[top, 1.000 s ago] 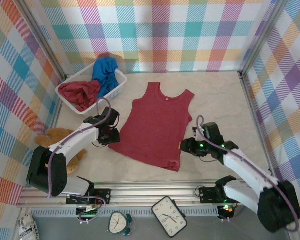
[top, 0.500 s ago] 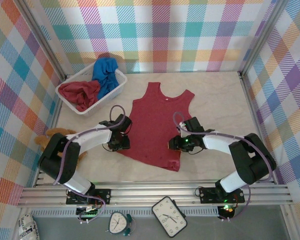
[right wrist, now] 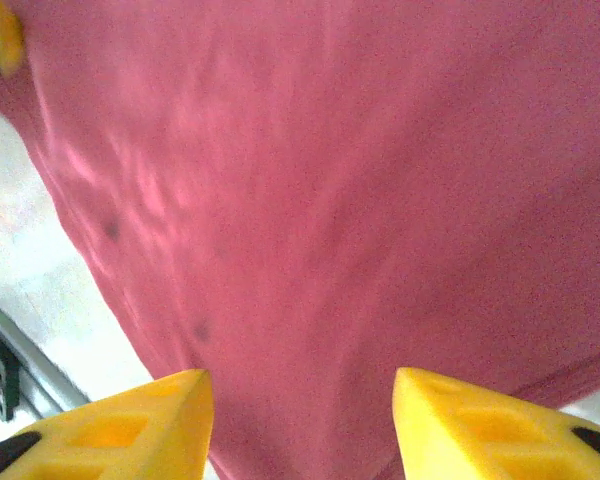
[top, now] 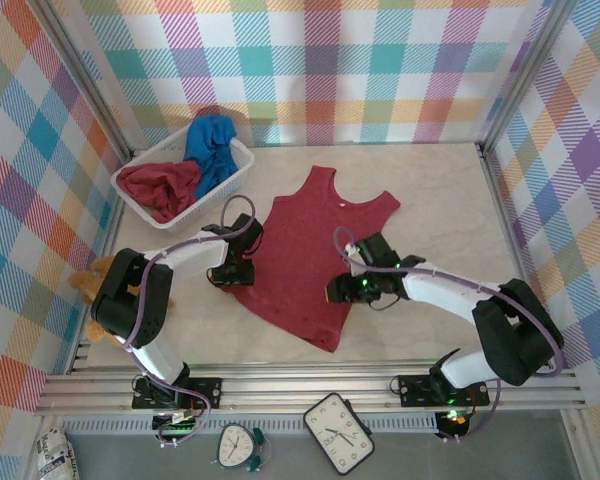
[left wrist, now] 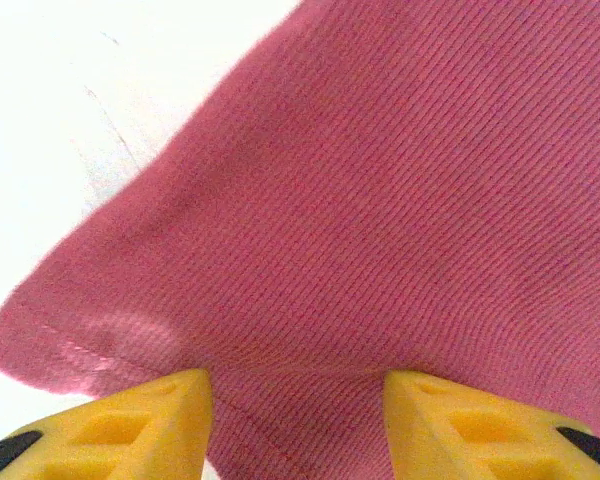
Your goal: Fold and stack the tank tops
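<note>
One dark red tank top lies flat mid-table, straps toward the far wall and tilted right, hem nearest the arms, the left gripper and right gripper unclenched at its side edges, while a second red top and a blue top fill the white mesh basket at far left.

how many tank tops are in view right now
3. One dark red tank top lies spread on the table; a second dark red top is bunched in the white basket, with the blue top beside it there. More may be hidden underneath.
</note>
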`<state>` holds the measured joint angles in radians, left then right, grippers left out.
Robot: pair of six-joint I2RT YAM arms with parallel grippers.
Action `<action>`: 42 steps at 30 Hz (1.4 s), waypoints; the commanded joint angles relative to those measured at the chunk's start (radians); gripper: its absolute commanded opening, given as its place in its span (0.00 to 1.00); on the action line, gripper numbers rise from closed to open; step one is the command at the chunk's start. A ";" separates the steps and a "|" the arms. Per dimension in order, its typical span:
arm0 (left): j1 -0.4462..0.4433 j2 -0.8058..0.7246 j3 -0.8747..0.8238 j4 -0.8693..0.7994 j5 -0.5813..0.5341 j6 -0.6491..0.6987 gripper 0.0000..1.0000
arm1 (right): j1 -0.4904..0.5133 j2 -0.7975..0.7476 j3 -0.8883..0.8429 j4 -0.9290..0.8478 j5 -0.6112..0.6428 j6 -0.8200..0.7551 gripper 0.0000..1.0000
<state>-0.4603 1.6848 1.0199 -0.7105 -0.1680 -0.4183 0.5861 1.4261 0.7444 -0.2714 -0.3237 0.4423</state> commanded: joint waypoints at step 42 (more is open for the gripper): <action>-0.087 0.329 0.376 -0.055 0.311 0.322 0.58 | -0.347 -0.057 -0.235 -0.020 0.127 0.314 0.59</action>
<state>-0.5373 1.9728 1.3647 -0.7387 0.0898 -0.1654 0.2359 1.4223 0.5800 -0.1272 -0.2687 0.6365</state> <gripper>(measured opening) 0.575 0.589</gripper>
